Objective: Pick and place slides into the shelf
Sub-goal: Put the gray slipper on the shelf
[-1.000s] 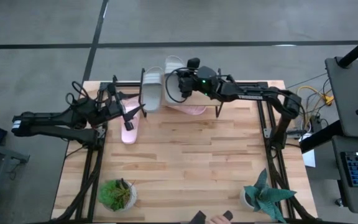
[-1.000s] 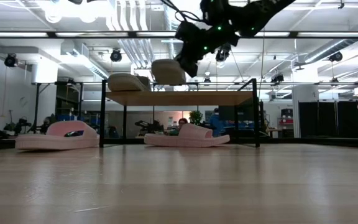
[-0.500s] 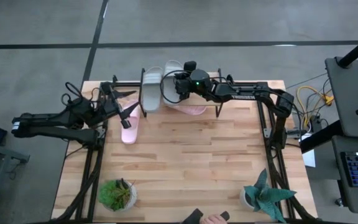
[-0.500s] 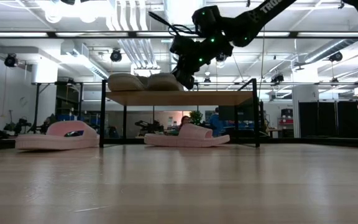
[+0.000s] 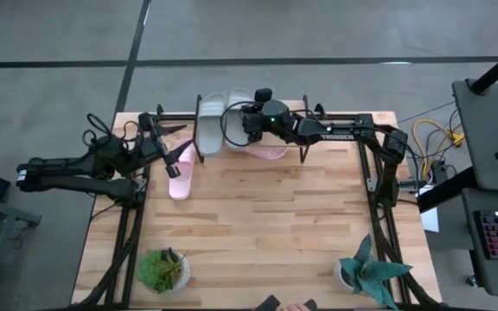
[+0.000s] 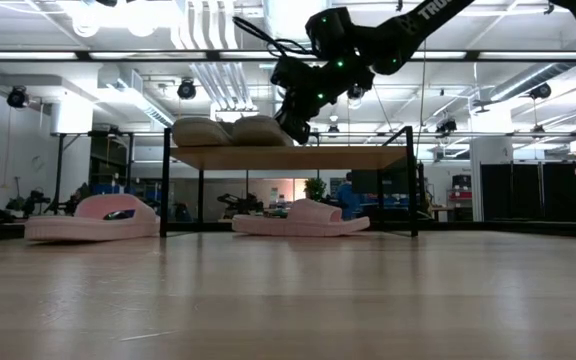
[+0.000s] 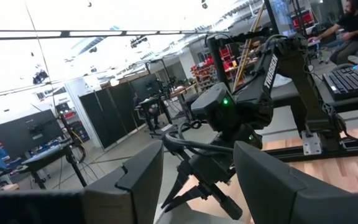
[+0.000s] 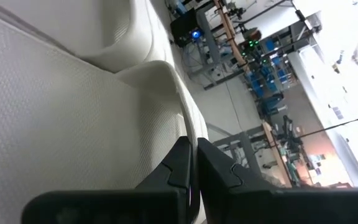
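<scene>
Wooden table [image 5: 258, 233] with two small potted plants [image 5: 163, 269] at the near edge. Low shelf [image 6: 288, 157] at the far edge, two pale grey slides [image 5: 213, 123] side by side on its plank. One pink slide [image 6: 301, 218] under the shelf, another pink slide [image 5: 181, 175] on the table left of it. Right gripper [image 5: 251, 121] on the second grey slide [image 5: 237, 121], fingers [image 8: 182, 163] pressed together. Left gripper [image 5: 170, 157] near the outer pink slide, fingers [image 7: 143, 171] apart, holding nothing.

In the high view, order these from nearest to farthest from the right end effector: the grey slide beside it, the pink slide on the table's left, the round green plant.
1. Grey slide: on the shelf, just left of the right end effector.
2. Pink slide: on the table's left, below the shelf.
3. Round green plant: near the table's front left corner.
</scene>
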Controlling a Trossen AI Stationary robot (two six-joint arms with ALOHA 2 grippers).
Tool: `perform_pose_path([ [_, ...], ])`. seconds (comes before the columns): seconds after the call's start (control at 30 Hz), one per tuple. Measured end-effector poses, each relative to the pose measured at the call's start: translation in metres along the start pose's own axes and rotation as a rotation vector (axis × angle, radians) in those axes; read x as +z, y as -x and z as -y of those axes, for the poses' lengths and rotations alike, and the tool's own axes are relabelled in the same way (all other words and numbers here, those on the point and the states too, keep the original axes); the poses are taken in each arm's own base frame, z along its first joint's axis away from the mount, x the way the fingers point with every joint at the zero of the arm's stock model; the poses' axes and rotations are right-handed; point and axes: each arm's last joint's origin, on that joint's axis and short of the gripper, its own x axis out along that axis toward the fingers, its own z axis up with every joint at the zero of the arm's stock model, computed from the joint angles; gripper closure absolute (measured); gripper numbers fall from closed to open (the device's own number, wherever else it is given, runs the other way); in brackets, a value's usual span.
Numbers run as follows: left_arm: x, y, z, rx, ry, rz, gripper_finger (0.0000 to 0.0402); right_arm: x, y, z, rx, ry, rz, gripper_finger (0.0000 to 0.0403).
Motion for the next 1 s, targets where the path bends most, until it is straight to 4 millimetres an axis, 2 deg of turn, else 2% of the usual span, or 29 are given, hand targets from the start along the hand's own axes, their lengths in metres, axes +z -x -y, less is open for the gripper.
perform_pose_path([
  [0.4,-0.0019,-0.0001,0.001,-0.002,-0.002,-0.005,0.0221,-0.0024,0.0002,-0.005,0.047,-0.053,-0.008,0.0383],
  [0.7,-0.0018,-0.0001,0.001,-0.002,-0.002,-0.004,0.0221,-0.0024,0.0004,-0.0059,0.054,-0.133,-0.008,0.0314],
  [1.0,-0.0019,-0.0001,0.001,-0.002,-0.002,-0.004,0.0221,-0.0015,0.0015,-0.007,0.067,-0.116,-0.041,0.0248],
])
